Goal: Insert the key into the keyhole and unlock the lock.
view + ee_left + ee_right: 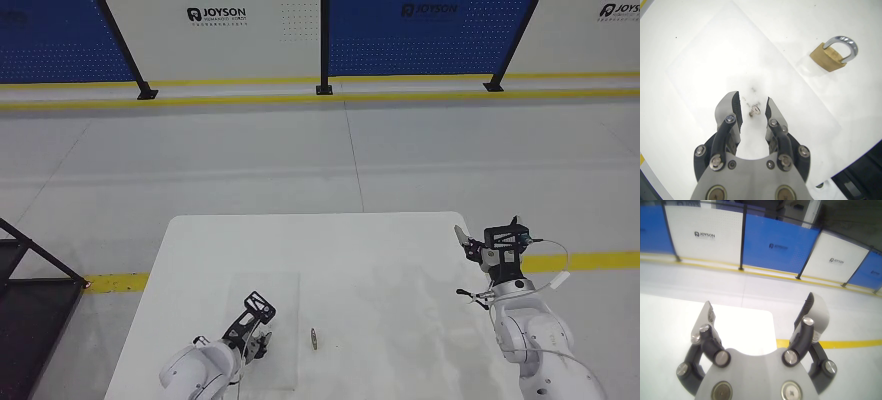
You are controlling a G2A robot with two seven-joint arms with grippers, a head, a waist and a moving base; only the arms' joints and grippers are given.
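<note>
A small silver key (755, 110) lies flat on a thin pale mat (715, 56) near the front edge of a white table (400, 260), left of centre. To its right, just off the mat's edge, lies the lock (829, 57), a brass padlock. Its curved steel shackle is closed into the body. The two are apart, and the keyhole cannot be seen.

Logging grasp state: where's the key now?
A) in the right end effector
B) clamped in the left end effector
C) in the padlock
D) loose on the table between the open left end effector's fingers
D: the key lies on the table inside the open left end effector, not gripped; the padlock sits apart.
</note>
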